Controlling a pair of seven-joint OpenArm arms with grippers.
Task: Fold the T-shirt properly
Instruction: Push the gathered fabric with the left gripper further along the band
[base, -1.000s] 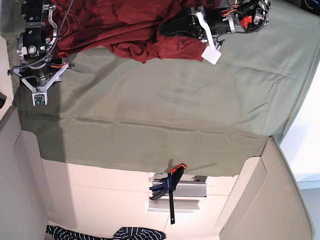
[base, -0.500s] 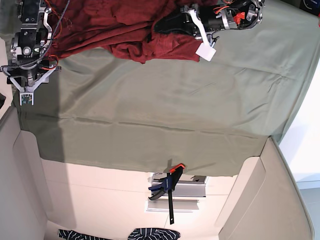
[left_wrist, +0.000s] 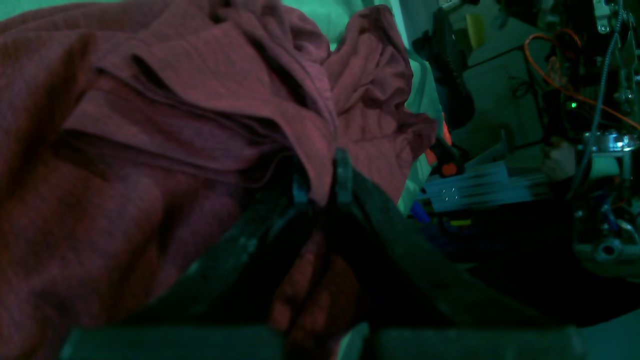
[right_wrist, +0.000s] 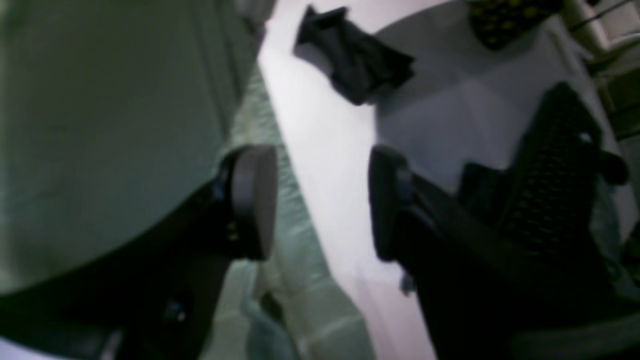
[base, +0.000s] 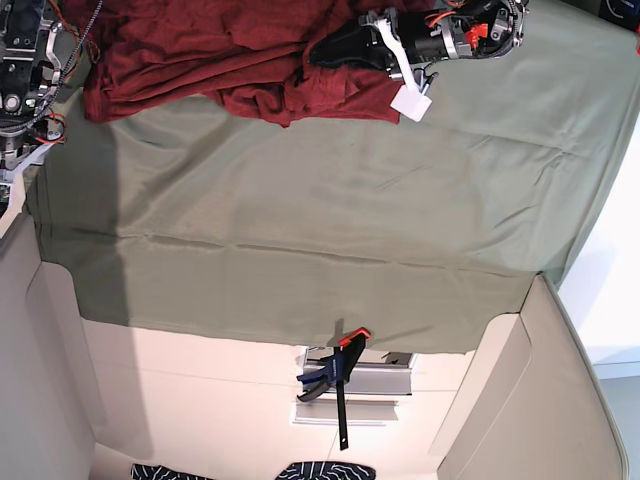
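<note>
The dark red T-shirt (base: 230, 55) lies crumpled along the far edge of the green-covered table (base: 350, 220). My left gripper (base: 322, 50) reaches into the shirt's right side. In the left wrist view the left gripper (left_wrist: 320, 187) is shut on a fold of the red T-shirt (left_wrist: 200, 100), with cloth bunched above and below the fingers. My right arm (base: 22, 80) sits at the table's left edge, its fingertips cut off by the frame. In the right wrist view the right gripper (right_wrist: 320, 200) is open and empty, hanging over the table's edge, with one pad (right_wrist: 252, 200) above the green cloth.
A white tag (base: 410, 103) hangs under the left gripper. An orange and blue clamp (base: 340, 375) grips the table's near edge. Striped cloth (base: 250, 470) lies on the floor below. Beyond the left edge the right wrist view shows a black chair (right_wrist: 550, 165) and a dark bundle (right_wrist: 355, 60).
My right arm has moved left, mostly leaving the base view. The left gripper stays shut on the shirt and has barely shifted.
</note>
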